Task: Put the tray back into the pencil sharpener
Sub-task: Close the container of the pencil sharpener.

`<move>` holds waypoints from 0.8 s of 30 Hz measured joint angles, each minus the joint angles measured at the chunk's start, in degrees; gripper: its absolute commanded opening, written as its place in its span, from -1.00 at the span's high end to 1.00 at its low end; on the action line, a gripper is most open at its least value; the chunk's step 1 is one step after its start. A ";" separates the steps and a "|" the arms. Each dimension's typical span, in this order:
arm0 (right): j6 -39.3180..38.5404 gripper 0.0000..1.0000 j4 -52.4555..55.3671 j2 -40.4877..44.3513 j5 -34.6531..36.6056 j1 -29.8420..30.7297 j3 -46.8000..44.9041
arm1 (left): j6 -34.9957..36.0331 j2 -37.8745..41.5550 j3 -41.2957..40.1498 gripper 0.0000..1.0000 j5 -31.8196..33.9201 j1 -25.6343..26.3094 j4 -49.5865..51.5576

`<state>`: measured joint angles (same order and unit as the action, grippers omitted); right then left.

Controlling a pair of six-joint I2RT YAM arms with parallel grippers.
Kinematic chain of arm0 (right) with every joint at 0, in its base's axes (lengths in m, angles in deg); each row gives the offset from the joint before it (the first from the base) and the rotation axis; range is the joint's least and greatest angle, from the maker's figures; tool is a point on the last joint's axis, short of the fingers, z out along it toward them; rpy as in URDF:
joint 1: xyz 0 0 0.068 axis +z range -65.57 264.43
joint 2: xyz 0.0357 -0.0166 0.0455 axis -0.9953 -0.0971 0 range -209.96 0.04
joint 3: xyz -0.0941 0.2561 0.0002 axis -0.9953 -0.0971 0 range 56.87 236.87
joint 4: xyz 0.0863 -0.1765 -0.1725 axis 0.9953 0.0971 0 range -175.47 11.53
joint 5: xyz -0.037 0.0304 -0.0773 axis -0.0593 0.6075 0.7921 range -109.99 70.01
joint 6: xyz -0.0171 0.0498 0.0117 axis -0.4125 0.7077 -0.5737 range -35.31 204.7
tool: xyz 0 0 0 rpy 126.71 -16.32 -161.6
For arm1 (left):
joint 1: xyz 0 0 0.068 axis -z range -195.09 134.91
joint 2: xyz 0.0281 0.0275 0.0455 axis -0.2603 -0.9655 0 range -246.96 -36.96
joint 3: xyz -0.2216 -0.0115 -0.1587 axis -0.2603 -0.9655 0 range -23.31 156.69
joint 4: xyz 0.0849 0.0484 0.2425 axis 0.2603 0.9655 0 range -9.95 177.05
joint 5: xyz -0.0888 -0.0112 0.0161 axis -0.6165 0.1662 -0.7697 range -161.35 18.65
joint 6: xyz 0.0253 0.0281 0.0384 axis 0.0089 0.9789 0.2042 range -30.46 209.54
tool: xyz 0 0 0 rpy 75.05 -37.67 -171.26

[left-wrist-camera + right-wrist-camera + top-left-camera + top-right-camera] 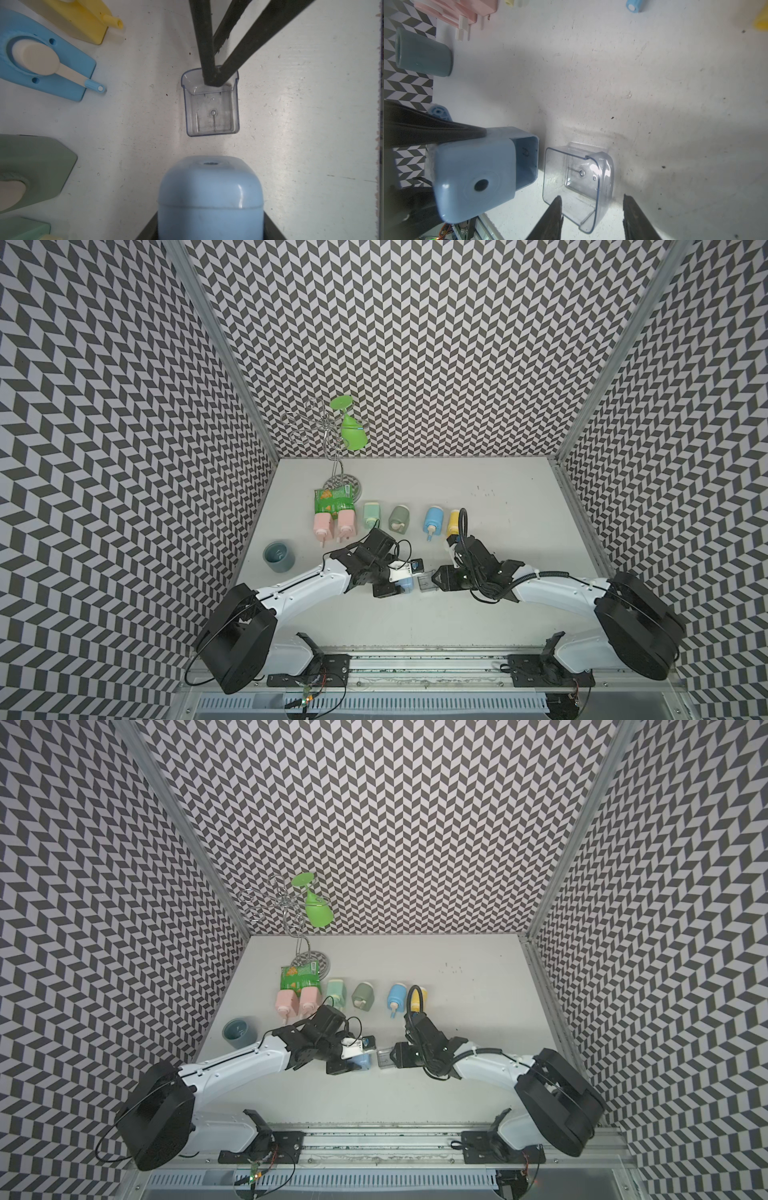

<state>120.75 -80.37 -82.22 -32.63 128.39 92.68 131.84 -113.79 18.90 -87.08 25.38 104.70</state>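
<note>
Clamping pencil sharpener point(475, 176), left pincer point(401, 585) mostly hidden

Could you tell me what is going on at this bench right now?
The left claw grips the blue pencil sharpener, its empty slot facing the clear tray on the table. The right claw straddles the tray's end wall, jaws apart, not yet clamped. The tray sits just outside the slot, not inserted.

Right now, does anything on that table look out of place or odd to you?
Yes: the clear tray lies outside the blue pencil sharpener, apart from it, so the sharpener's slot gapes empty.
</note>
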 measured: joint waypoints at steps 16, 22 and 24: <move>0.72 0.37 -5.60 -2.62 -3.52 0.00 -0.02 | -1.95 -3.34 0.39 -0.01 0.24 1.62 -3.15; 1.64 0.44 -6.49 -3.06 -3.91 0.00 -0.20 | -3.21 -5.33 2.08 -0.01 1.07 2.05 -3.21; 1.88 0.50 -6.62 -3.15 -3.80 0.00 -0.28 | -3.39 -5.44 2.19 -0.01 1.18 2.23 -3.17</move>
<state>122.63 -86.99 -85.37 -36.43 128.39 92.40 128.45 -119.24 21.09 -85.90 27.61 101.53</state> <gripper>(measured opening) 0.270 0.584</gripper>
